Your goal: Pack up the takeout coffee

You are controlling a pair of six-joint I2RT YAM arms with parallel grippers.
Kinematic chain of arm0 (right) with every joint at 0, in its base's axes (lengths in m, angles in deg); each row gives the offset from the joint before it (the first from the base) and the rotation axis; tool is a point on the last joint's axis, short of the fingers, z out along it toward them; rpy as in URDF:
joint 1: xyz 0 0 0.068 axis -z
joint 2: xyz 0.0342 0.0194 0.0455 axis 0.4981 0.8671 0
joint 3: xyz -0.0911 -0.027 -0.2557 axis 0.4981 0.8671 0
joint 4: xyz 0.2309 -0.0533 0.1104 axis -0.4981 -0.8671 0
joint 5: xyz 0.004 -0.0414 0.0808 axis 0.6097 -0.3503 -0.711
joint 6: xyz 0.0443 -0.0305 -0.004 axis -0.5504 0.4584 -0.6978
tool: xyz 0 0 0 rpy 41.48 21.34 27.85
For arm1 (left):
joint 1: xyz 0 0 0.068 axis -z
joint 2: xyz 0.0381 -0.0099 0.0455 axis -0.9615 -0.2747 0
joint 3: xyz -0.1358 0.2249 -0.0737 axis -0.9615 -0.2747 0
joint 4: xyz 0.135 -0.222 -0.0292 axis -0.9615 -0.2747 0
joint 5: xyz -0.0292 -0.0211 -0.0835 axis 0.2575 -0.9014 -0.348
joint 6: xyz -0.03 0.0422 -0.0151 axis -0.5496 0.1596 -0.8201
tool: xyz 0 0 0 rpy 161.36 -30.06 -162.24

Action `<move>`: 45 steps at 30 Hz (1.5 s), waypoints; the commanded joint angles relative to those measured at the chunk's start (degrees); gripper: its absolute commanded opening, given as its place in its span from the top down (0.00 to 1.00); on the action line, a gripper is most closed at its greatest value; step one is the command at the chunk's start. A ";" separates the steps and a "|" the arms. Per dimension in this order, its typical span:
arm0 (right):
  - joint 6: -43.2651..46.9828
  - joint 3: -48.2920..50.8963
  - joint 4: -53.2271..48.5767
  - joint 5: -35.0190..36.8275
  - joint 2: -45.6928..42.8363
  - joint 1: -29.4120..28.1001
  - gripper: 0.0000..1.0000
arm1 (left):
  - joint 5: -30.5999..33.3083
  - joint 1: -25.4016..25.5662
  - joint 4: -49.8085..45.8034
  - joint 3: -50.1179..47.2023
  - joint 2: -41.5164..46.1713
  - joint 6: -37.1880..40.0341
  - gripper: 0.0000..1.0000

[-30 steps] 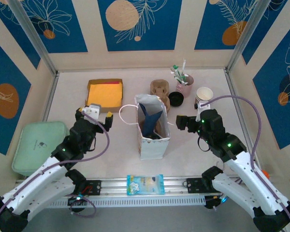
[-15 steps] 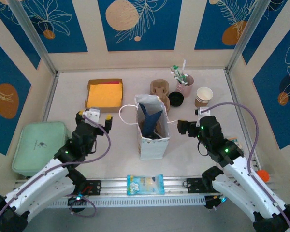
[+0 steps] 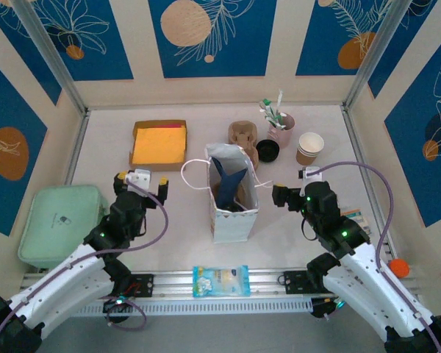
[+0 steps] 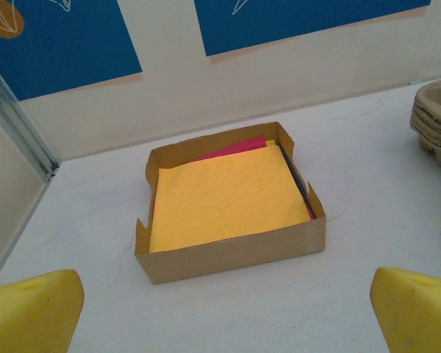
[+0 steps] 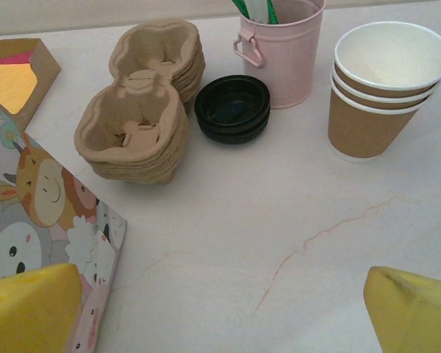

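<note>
When the scene is viewed from above, the bag point(image 3: 234, 217) stands at centre, with the left gripper point(image 3: 142, 179) at its 9 o'clock and the right gripper point(image 3: 292, 184) at its 3 o'clock, both spread wide and empty. A brown shape point(image 3: 241, 194) is seen inside the bag (whether it is the coffee cannot be told). From the left wrist, a box point(image 4: 228, 254) is seen at 12 o'clock; from the right, stacked cups point(image 5: 367, 125) are seen at 1 o'clock.

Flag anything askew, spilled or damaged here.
The shallow brown cardboard tray of yellow paper has a split wall at its front-left corner, flap sticking up. Nothing is spilled; the stacked brown paper cups stand upright.
</note>
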 commanded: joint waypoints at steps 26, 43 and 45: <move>-2.11 5.37 2.89 6.06 -3.51 0.56 0.01 | 9.25 -0.35 10.22 -8.80 5.67 4.80 0.00; 3.56 12.03 3.15 8.09 -13.72 0.56 0.01 | 12.93 -0.32 9.48 -11.73 10.22 5.15 0.00; 3.71 12.94 3.02 8.35 -15.49 0.39 0.01 | 13.26 -0.32 9.53 -12.13 10.75 5.70 0.00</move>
